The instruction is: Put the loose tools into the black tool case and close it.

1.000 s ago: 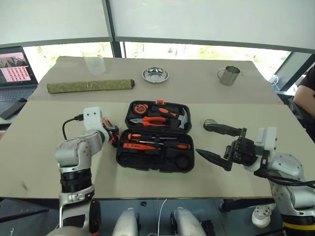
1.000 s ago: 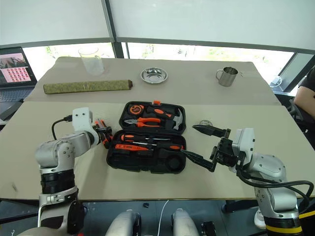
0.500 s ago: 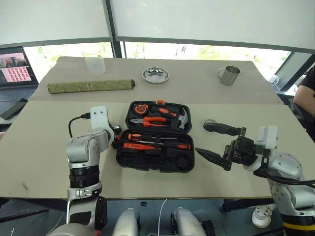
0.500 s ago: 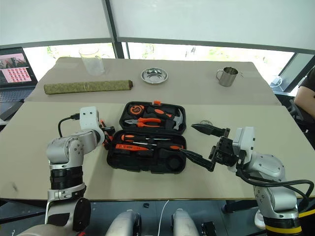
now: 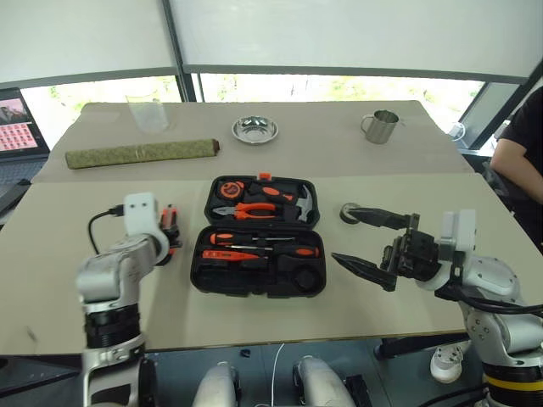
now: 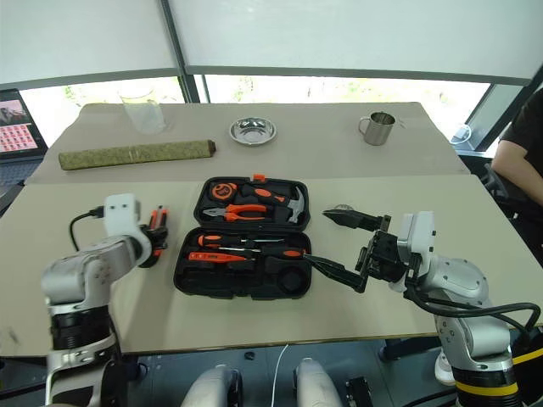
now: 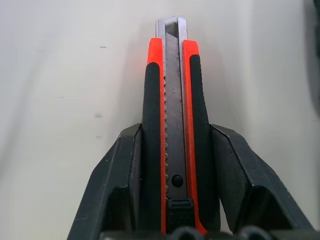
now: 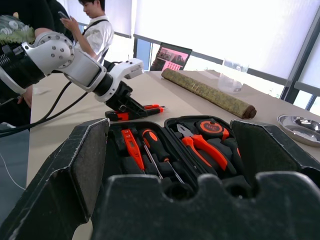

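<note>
At the far left a laptop [image 5: 15, 114] sits at the edge of the surface [image 5: 68, 280]; the whole picture has shifted since a second ago, so it shows less of it now, which is the camera's doing. Behind lie the rolled green mat [image 5: 140, 153] and a clear cup [image 5: 146, 114], where they were.

The left pincer [image 5: 170, 237] has drawn away to the left from the black tool case [image 5: 259, 254]: earlier it stood at the case's left edge, now a strip of bare surface lies between them. Its fingers [image 7: 120, 190] have narrowed and now clench the orange-black utility knife [image 7: 172, 140] by its sides, the knife lying flat on the surface and pointing out beyond the fingertips.

The case lies open and unmoved. Its rear half holds the orange-handled pliers [image 5: 254, 210], a hammer [image 5: 304, 203] and a tape measure [image 5: 229, 188]; its front half holds two screwdrivers [image 5: 263, 245] and has an empty round recess.

Behind the case stand a steel dish [image 5: 254, 129] and a steel mug [image 5: 379, 125]. Right of the case the right pincer [image 5: 361, 242] hovers, released and spread wide as before, in much the same place. A person's dark sleeve [image 5: 519, 153] shows at the far right.
</note>
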